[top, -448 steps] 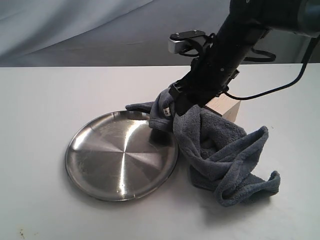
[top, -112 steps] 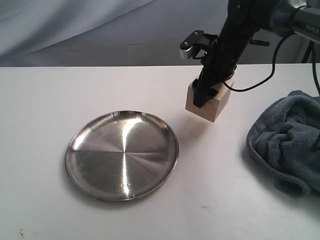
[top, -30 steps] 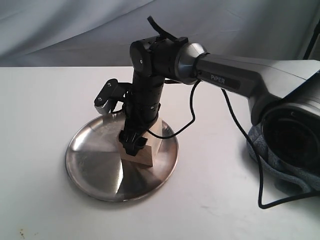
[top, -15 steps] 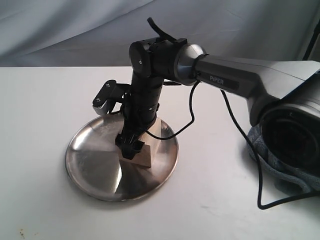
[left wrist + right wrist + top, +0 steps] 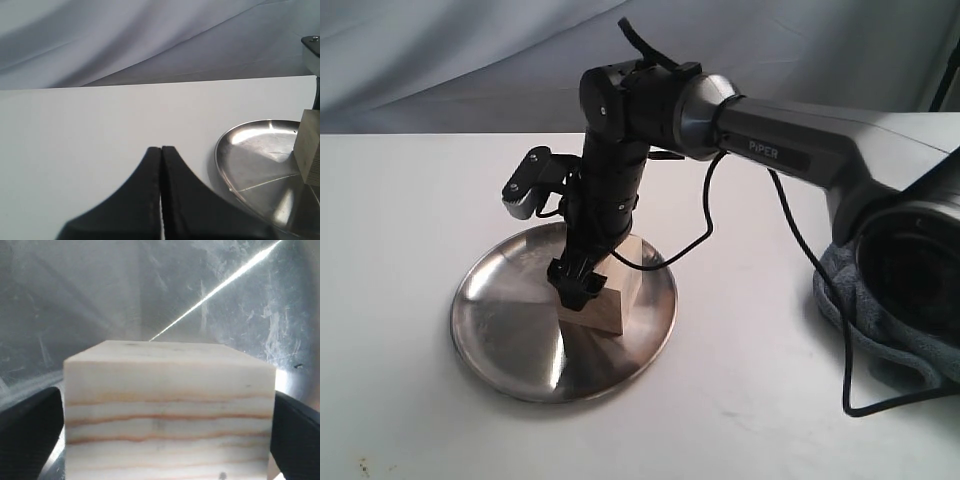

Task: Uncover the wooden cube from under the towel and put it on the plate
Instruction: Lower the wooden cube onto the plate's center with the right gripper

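The wooden cube (image 5: 607, 297) sits on the right half of the steel plate (image 5: 505, 330). My right gripper (image 5: 578, 288) is rising off it. In the right wrist view the grained cube (image 5: 169, 410) lies between the two black fingers (image 5: 30, 430), which are open, so the right gripper (image 5: 169, 435) is not shut on it. The grey-blue towel (image 5: 885, 315) lies bunched at the table's right edge, partly behind the arm. My left gripper (image 5: 161, 152) is shut on nothing, high over the table beside the plate (image 5: 250, 150) and the cube (image 5: 310, 150).
The right arm's long grey link (image 5: 800, 140) and a black cable (image 5: 705, 225) reach across from the right over the white table (image 5: 400, 200). A grey backdrop hangs behind the table.
Earlier the right gripper pulled the towel away, lifted the cube and carried it left to the plate. Then it lowered the cube onto the plate and opened.
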{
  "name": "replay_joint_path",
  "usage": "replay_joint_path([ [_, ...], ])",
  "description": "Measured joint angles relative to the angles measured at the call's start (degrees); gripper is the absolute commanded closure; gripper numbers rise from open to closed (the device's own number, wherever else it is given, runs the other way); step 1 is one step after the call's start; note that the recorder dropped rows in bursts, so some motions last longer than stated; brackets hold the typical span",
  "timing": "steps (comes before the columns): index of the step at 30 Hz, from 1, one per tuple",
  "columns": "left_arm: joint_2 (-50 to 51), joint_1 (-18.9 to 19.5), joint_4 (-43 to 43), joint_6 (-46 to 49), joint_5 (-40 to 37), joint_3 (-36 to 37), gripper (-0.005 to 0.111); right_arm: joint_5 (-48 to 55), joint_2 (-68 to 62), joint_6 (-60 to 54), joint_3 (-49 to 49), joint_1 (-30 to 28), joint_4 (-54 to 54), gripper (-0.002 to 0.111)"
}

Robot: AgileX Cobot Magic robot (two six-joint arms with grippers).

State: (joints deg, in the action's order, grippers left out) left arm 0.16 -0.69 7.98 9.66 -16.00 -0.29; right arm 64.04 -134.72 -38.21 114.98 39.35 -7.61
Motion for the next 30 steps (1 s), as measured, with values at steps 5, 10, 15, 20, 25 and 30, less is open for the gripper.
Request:
replay_joint_path([
  [5,0.0,0.0,0.0,0.0,0.0,0.0,0.107,0.0,0.6,0.0,0.0,0.0,0.0,0.009],
  [10,0.0,0.0,0.0,0.0,0.0,0.0,0.107,0.0,0.7,-0.1,0.0,0.0,0.0,0.009],
  [15,0.0,0.0,0.0,0.0,0.0,0.0,0.107,0.0,1.0,-0.1,0.0,0.0,0.0,0.009],
  [20,0.0,0.0,0.0,0.0,0.0,0.0,0.107,0.0,3.0,-0.1,0.0,0.0,0.0,0.009],
  [25,0.0,0.0,0.0,0.0,0.0,0.0,0.107,-0.1,5.1,-0.1,0.0,0.0,0.0,0.009],
  [30,0.0,0.0,0.0,0.0,0.0,0.0,0.107,-0.1,6.4,-0.1,0.0,0.0,0.0,0.009],
])
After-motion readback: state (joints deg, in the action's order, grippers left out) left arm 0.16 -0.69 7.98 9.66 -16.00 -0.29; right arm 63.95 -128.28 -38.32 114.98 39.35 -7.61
